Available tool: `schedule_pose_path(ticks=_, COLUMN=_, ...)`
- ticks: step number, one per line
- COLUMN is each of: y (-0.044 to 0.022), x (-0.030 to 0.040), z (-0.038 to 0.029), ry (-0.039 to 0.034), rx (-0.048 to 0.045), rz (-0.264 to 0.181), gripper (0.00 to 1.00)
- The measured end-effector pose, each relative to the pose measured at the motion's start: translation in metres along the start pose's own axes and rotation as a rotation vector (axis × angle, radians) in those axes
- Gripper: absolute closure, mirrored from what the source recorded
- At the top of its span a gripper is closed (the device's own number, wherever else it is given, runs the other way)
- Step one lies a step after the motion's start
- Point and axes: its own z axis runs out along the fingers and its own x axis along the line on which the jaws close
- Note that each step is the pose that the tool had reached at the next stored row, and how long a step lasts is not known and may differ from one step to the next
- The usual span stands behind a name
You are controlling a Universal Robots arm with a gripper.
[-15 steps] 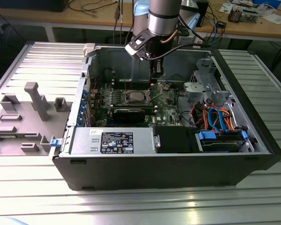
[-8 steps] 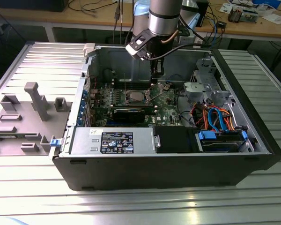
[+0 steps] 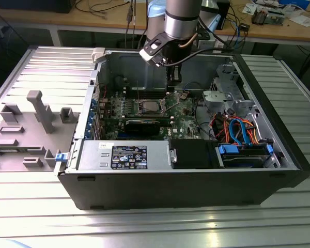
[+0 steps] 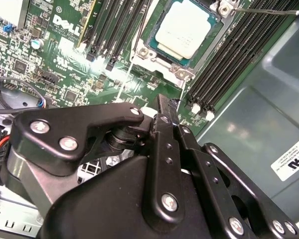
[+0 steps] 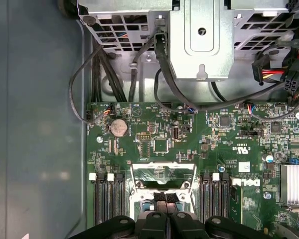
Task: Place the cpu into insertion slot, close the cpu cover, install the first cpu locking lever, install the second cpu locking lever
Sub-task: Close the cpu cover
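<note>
The cpu (image 4: 182, 29), a small silver-topped square, lies flat in the insertion slot (image 4: 150, 35) on the green motherboard (image 5: 214, 144). In the exterior view the cpu (image 3: 147, 107) sits deep in the open computer case. The cpu cover (image 5: 162, 166), a thin silver frame with a square window, stands tilted up from the slot. My gripper (image 5: 165, 197) is shut with nothing between its ridged pads, and its tips sit right at the raised cover's edge. A thin wire locking lever (image 4: 264, 10) sticks out beside the slot. The gripper (image 3: 173, 78) hangs just to the right of the slot.
Black memory slots (image 5: 107, 199) flank the socket on both sides. A coin battery (image 5: 119, 127), cables and a metal drive cage (image 5: 199, 40) lie beyond. The case walls (image 3: 170, 186) ring the board. A grey fixture (image 3: 39, 111) stands on the ribbed table at the exterior view's left.
</note>
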Motion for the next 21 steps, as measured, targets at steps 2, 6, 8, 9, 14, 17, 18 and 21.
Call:
schedule_pose_path(ticks=2, y=0.0044, x=0.0, z=0.0004, ry=0.0, rx=0.0, rz=0.0, gripper=0.89)
schedule_pose_path(ticks=6, y=0.0165, x=0.0, z=0.0029, ry=0.0001, rx=0.0, rz=0.0, gripper=0.89)
schedule_pose_path(ticks=8, y=0.0215, x=-0.0001, z=0.0041, ry=0.0, rx=-0.0001, rz=0.0, gripper=0.89)
schedule_pose_path(ticks=9, y=0.0238, x=-0.0001, z=0.0051, ry=0.0, rx=0.0, rz=0.0, gripper=0.89)
schedule_pose_path(ticks=14, y=0.033, x=-0.0001, z=0.0087, ry=0.0, rx=0.0, rz=0.0, gripper=0.89)
schedule_pose_path(ticks=17, y=0.0467, x=-0.0004, z=0.0263, ry=0.0006, rx=0.0, rz=0.0, gripper=0.89)
schedule_pose_path(ticks=18, y=0.0467, x=-0.0005, z=0.0267, ry=0.0013, rx=-0.0001, rz=0.0, gripper=0.89)
schedule_pose_path(ticks=21, y=0.046, x=-0.0004, z=0.0268, ry=0.0038, rx=-0.0001, rz=0.0, gripper=0.89)
